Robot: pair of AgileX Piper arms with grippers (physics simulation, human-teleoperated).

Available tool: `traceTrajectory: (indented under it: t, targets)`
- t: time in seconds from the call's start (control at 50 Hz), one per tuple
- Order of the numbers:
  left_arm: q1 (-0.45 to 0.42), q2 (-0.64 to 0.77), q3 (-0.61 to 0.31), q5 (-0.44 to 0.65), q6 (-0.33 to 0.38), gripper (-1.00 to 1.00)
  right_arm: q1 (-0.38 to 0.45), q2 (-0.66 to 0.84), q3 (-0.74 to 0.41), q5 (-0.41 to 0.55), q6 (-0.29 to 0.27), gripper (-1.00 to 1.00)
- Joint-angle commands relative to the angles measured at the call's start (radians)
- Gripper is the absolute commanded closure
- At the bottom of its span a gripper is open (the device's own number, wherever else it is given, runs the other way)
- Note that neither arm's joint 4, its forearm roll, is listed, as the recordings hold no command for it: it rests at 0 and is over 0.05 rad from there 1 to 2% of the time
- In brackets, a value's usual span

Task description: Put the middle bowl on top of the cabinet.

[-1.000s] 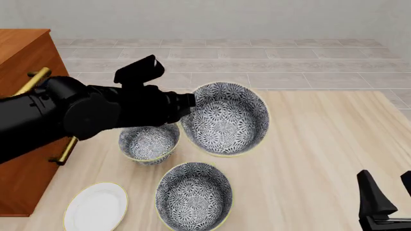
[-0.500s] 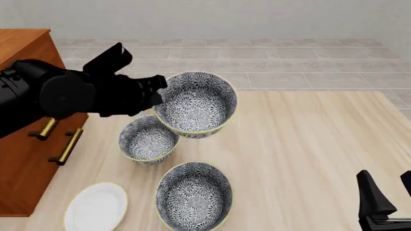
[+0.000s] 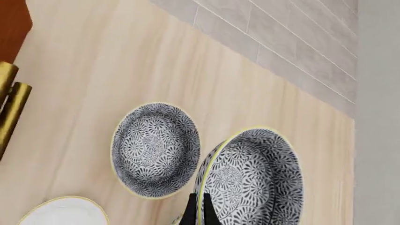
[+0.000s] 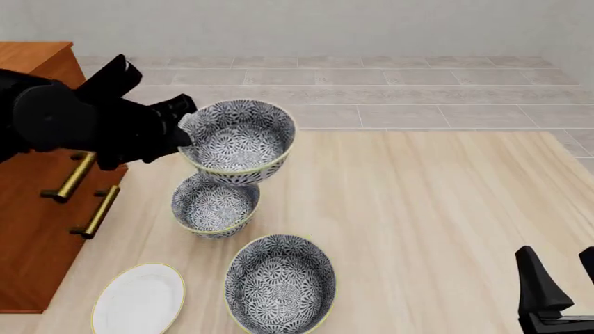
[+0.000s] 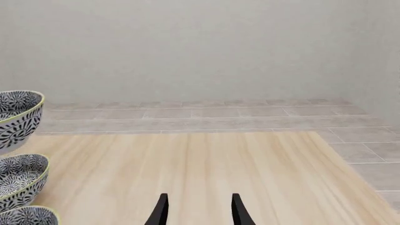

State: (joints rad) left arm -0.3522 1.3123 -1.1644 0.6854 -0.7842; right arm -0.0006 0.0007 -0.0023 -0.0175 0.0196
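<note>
The middle bowl (image 4: 239,140) — blue-white floral, yellow-rimmed — pinched at its rim by left gripper (image 3: 198,216).

Cabinet (image 4: 33,229) top — cropped by front view's edge; left gripper (image 4: 186,122) jaws — bowl-hidden

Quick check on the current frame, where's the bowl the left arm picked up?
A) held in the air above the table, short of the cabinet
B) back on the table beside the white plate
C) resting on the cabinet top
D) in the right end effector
A: the left end effector grips the middle bowl by its rim, lifted above the table, while the cabinet top is still bare.
</note>
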Motion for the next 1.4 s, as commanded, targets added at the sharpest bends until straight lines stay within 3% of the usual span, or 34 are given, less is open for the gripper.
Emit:
traceTrajectory:
  t: [0.02, 0.22, 0.6, 0.9, 1.14, 1.4]
  targets:
    - [0.013, -0.039, -0.023, 0.042, -0.067, 1.00, 0.000, 0.000, 0.000, 0.000, -0.002, -1.00]
    - [0.048, -0.054, -0.037, 0.074, -0.104, 1.00, 0.000, 0.000, 0.000, 0.000, -0.003, -1.00]
    - [0.176, -0.073, -0.192, 0.190, -0.046, 1.00, -0.001, 0.000, 0.000, -0.001, -0.004, -1.00]
    - [0.235, -0.086, -0.233, 0.230, -0.042, 1.00, 0.001, 0.000, 0.002, -0.001, -0.014, -1.00]
    - [0.343, -0.092, -0.304, 0.291, -0.005, 1.00, 0.003, 0.000, 0.001, 0.002, -0.011, -1.00]
    - [0.374, -0.091, -0.344, 0.316, -0.009, 1.00, 0.006, 0.000, 0.000, 0.003, -0.016, -1.00]
